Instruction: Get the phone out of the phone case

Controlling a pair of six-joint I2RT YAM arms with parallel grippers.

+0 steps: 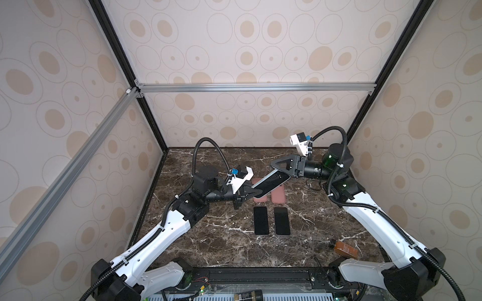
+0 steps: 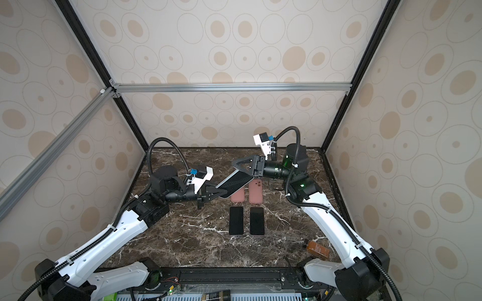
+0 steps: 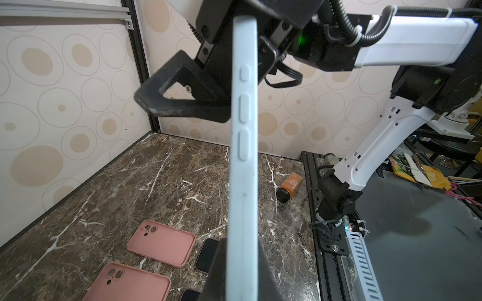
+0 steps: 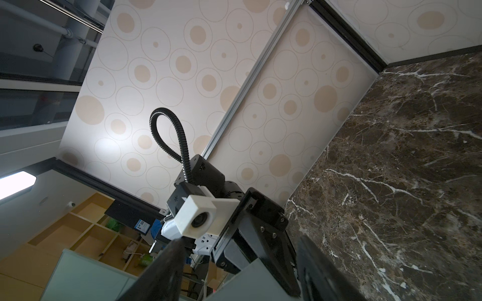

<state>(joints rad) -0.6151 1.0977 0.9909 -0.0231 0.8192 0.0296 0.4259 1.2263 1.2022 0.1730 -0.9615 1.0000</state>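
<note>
**Operator:** Report the layout, near edge first.

**Technician:** A brown bottle [image 1: 345,249] lies on its side close to the near right corner of the surface [image 1: 208,247]. Toward the middle, a bare phone [image 1: 261,220] and a second bare phone [image 1: 282,221] lie flat side by side. Their screens face up and their long axes run from the near edge to the far edge. Just beyond them, parallel to them, lie a pink case [image 2: 257,194] and a second pink case [image 2: 238,196].

**Operator:** Locate the task item.

**Technician:** The phone [image 1: 271,183], in its pale blue case [image 3: 242,169], is held clear of the surface above the pink cases. In both top views it partly covers the second pink case. Its long axis runs on a diagonal, with one end toward the left edge and the other toward the far right corner.

**Operator:** Claw states?

**Technician:** The left claw [image 1: 257,192] is clamped on the end of the case nearer the left edge. The right claw [image 1: 275,169] straddles the opposite end with its jaws apart, and the right wrist view shows a gap beside one finger. Whether the other finger touches the case cannot be determined.

**Operator:** Which relation governs the next move?

**Technician:** As a judgement, both claws sit on the phone's long axis, one at each end. The right claw is the free one and the nearer to the far end. Any push or peel at a case corner is best applied there, across the axis, with the left claw as the anchor. The risk is that the phone, supported at one end only, may pivot.
</note>
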